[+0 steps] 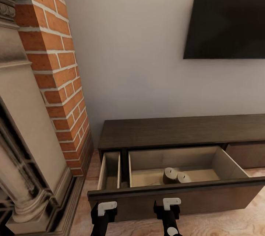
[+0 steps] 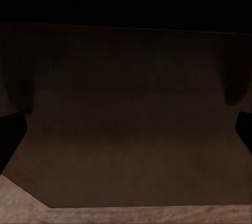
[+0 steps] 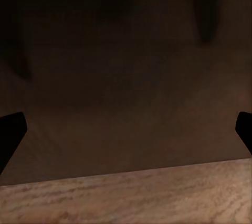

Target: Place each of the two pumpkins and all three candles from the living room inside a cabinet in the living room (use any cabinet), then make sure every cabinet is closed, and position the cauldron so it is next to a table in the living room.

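While pulled out: drawer, dark wood front, tan inside.
Candles: two stout grey cylinders, touching.
Left gripper: fingers spread.
Right gripper: fingers spread.

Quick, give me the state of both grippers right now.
Left gripper: open, holding nothing, facing the drawer front.
Right gripper: open, holding nothing, facing the same drawer front.

The head camera looked forward and down from close range over the open drawer of the cabinet toward the wall, while both wrist cameras faced the drawer front from very near, sharing it and the floor below.
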You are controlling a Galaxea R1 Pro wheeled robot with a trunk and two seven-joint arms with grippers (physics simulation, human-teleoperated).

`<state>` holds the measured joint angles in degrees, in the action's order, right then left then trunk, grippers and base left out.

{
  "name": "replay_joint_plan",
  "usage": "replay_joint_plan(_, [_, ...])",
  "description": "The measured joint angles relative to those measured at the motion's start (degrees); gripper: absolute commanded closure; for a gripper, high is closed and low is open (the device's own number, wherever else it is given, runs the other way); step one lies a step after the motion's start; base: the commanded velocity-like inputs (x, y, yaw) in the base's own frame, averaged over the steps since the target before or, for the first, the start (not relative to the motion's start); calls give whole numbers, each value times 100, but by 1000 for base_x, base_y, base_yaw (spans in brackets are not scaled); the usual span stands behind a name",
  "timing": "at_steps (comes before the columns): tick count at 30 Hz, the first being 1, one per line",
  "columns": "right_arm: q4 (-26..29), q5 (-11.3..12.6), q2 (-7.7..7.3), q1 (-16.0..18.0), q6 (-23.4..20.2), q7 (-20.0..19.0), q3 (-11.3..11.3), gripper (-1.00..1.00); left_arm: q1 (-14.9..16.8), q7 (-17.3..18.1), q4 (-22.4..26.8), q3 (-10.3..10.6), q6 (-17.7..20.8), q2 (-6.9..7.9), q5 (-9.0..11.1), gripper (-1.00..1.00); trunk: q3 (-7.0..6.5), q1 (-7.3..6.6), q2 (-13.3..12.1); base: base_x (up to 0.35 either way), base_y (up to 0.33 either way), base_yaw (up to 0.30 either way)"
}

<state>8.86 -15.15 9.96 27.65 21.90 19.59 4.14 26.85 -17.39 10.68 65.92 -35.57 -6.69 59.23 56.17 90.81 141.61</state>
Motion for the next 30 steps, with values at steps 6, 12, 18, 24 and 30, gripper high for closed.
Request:
replay_joint_plan(6, [-1, 0, 0, 0, 1, 1, 0, -100, -1, 0, -1, -13, 2, 0, 12, -100, 0, -2, 0, 74, 0, 0])
replay_joint_plan(12, [-1, 0, 0, 0, 1, 1, 0, -100, -1, -5, -3, -33, -3, 1, 34, -100, 0, -2, 0, 186, 0, 0])
replay_joint_plan(18, [-1, 0, 0, 0, 1, 0, 0, -100, -1, -8, -4, -43, -6, 1, 45, -100, 0, -2, 0, 201, 0, 0])
replay_joint_plan(24, [-1, 0, 0, 0, 11, -4, 0, -100, -1, -7, -4, -43, -11, 1, 48, -100, 0, -2, 0, 197, 0, 0])
replay_joint_plan(30, [-1, 0, 0, 0, 26, -16, 0, -100, -1, -7, -3, -41, -10, 1, 44, -100, 0, -2, 0, 175, 0, 0])
